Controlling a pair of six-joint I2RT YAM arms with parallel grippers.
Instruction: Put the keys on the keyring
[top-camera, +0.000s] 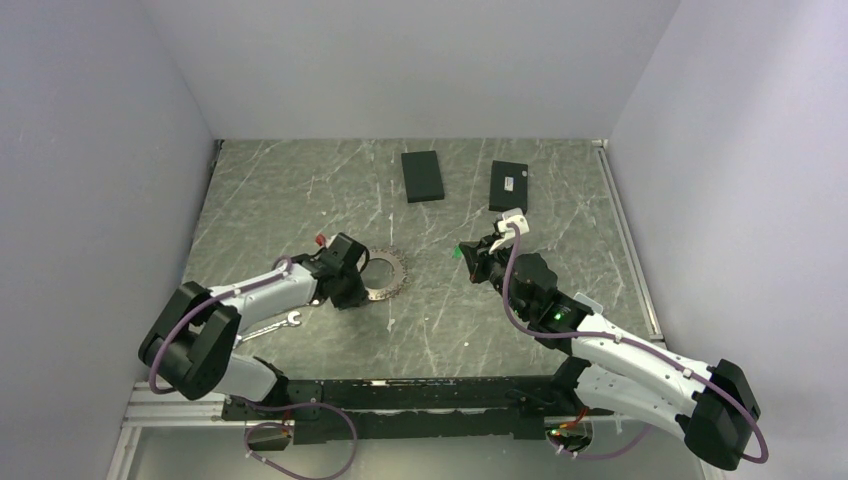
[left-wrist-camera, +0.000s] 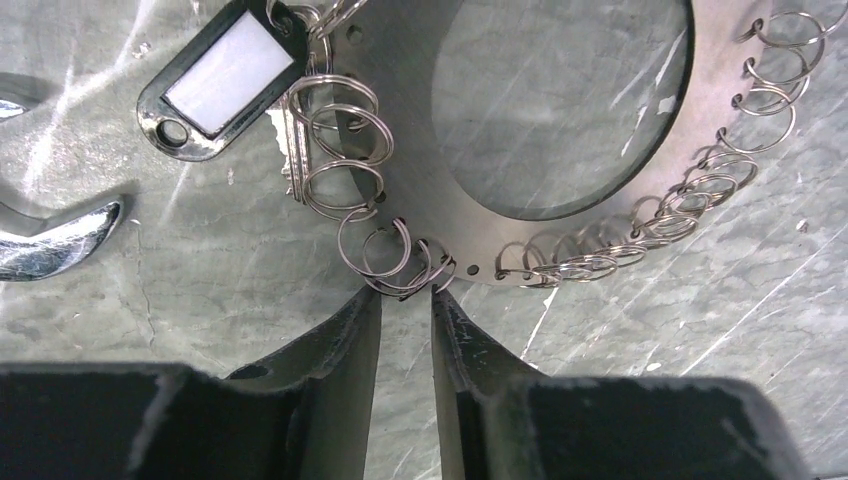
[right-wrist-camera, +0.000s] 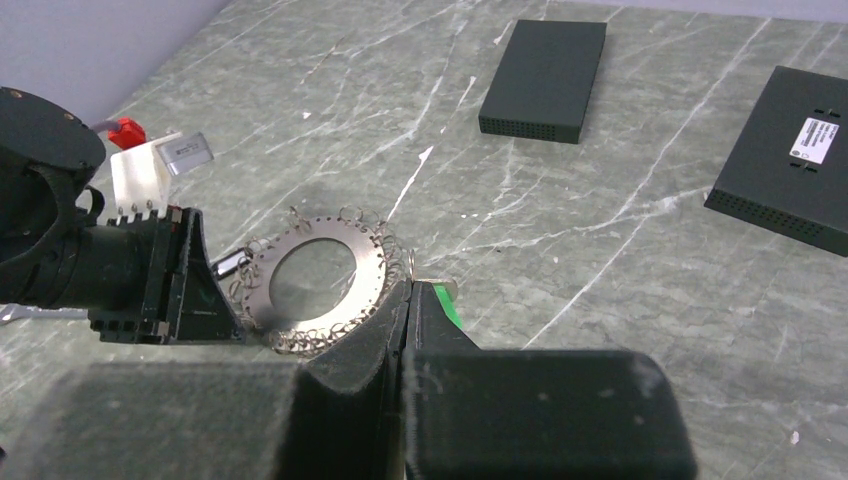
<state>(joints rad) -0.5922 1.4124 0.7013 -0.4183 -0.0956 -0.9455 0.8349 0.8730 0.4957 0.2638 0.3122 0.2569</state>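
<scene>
Here we see the keyring (top-camera: 386, 272) flat on the tabletop (top-camera: 300, 190); left fingers (left-wrist-camera: 350, 340), narrowly parted, nose a split ring (left-wrist-camera: 408, 282) on its rim, probably to steady it; right fingers (right-wrist-camera: 380, 340), shut, hover beside it.

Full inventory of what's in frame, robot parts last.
table: 1, grey-green marbled, under everything
keyring: 1, dark grey disc edged with silver split rings, centre-left
key tag: 1, black with white label, at keyring's edge
wrench: 1, silver, by left arm
black boxes: 2, far side
red piece: 1, behind left wrist
green piece: 1, at right fingertips
left gripper: jaws slightly apart, tips at a split ring
right gripper: shut, right of keyring
</scene>
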